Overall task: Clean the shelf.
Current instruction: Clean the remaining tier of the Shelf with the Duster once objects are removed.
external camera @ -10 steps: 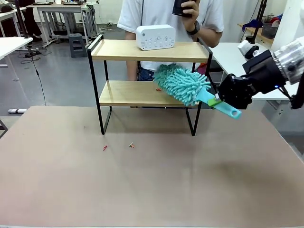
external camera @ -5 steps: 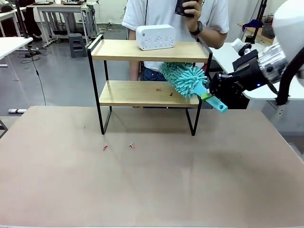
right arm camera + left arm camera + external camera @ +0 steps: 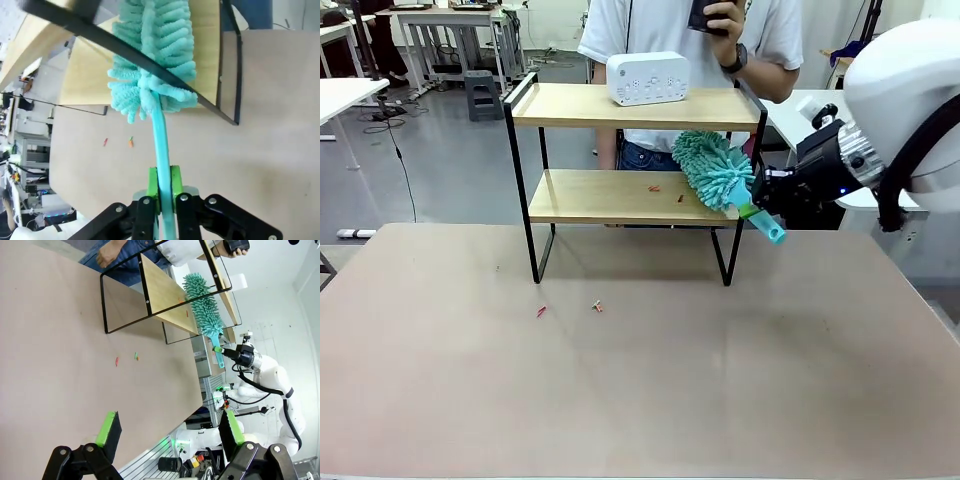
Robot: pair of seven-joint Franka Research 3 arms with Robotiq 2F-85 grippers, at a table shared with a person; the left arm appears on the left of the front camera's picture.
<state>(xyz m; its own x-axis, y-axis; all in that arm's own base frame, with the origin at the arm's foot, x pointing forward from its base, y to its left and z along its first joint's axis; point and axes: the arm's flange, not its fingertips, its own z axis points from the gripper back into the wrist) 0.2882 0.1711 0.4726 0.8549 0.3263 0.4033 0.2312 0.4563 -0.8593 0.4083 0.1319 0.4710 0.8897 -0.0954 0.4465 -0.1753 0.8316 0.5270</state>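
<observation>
No brand or readable print can be made out: the white box (image 3: 647, 78) on the top board carries marks too small to read. The shelf (image 3: 580, 103) is set at the far middle of the brown table (image 3: 720, 380), just in front of a person cut off above the chest, whose hand (image 3: 718, 14) is closed on a dark object. The teal duster (image 3: 712, 168) is pinched by its handle between the R gripper (image 3: 163, 181) pads, its fluffy head laid over the lower board's right end and partly hidden by a black frame bar in the R wrist view. The L gripper (image 3: 167, 427) is spread, w/ nothing between its pads, over the table. Small red bits (image 3: 541, 311) are seen on the table, others on the lower board.
</observation>
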